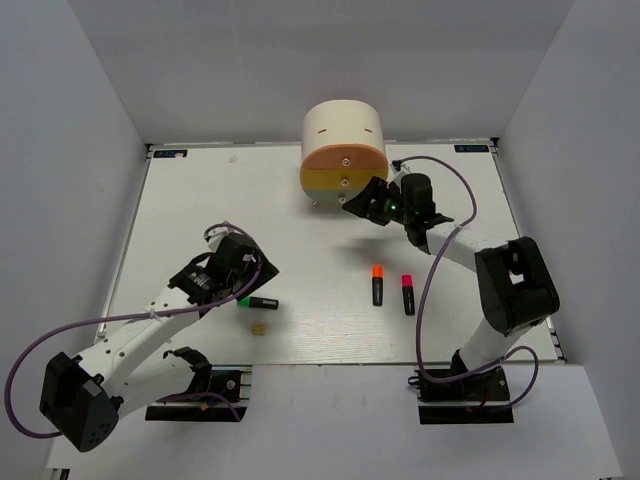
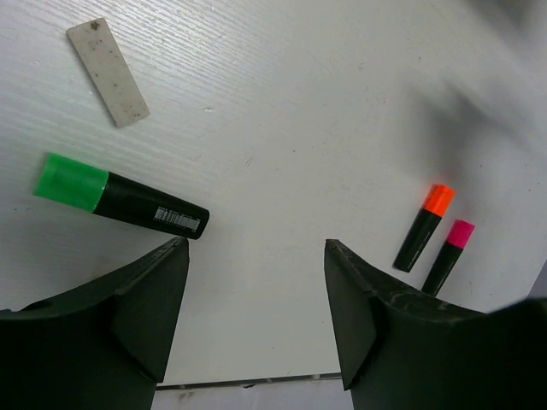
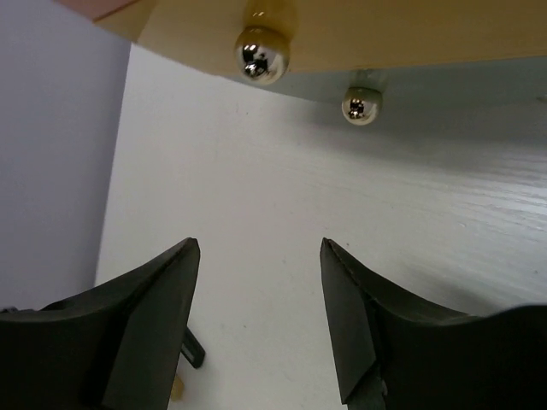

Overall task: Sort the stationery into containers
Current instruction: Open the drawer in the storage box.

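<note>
Spread and empty: left gripper [image 2: 256, 248], right gripper [image 3: 261, 248].
The right could slip off the small knob [image 3: 261, 53], shoving the drawer unit [image 1: 340, 135].

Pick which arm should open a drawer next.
Right. The right fingers, open and empty, face the drawer knobs up close. The left fingers hover over the green highlighter, far from the drawer unit.

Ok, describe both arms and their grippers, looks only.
The left arm and right arm have white links and black joints, each with a looping purple cable. The left gripper and right gripper carry thick matte-black wedge-shaped fingers.
</note>
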Action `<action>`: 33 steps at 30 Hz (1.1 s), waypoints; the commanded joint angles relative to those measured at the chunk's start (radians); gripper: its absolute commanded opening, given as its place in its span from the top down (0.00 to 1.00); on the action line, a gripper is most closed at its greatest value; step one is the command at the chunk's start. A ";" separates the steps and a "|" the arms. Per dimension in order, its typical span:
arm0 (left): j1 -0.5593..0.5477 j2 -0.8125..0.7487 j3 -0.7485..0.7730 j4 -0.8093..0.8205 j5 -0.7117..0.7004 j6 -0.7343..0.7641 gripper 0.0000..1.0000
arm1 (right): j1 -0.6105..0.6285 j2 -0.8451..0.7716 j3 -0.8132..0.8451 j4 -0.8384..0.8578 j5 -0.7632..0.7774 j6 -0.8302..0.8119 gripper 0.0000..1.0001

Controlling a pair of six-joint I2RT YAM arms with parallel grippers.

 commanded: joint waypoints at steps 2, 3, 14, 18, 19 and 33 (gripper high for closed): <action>0.003 -0.024 -0.016 -0.018 -0.003 -0.003 0.25 | 0.001 0.050 0.076 0.105 0.079 0.148 0.35; 0.003 -0.024 -0.016 -0.018 -0.003 -0.003 0.25 | 0.004 0.073 0.098 0.105 0.085 0.156 0.35; 0.003 -0.004 -0.016 -0.027 -0.003 -0.003 0.24 | 0.007 0.175 0.220 0.139 0.157 0.181 0.47; 0.003 0.017 -0.016 -0.037 -0.003 -0.003 0.24 | 0.009 0.201 0.252 0.144 0.165 0.193 0.50; 0.003 0.017 -0.016 -0.037 -0.003 -0.003 0.24 | 0.007 0.214 0.258 0.144 0.165 0.199 0.50; 0.003 0.036 -0.007 -0.037 -0.003 -0.012 0.24 | 0.015 0.250 0.284 0.147 0.181 0.202 0.60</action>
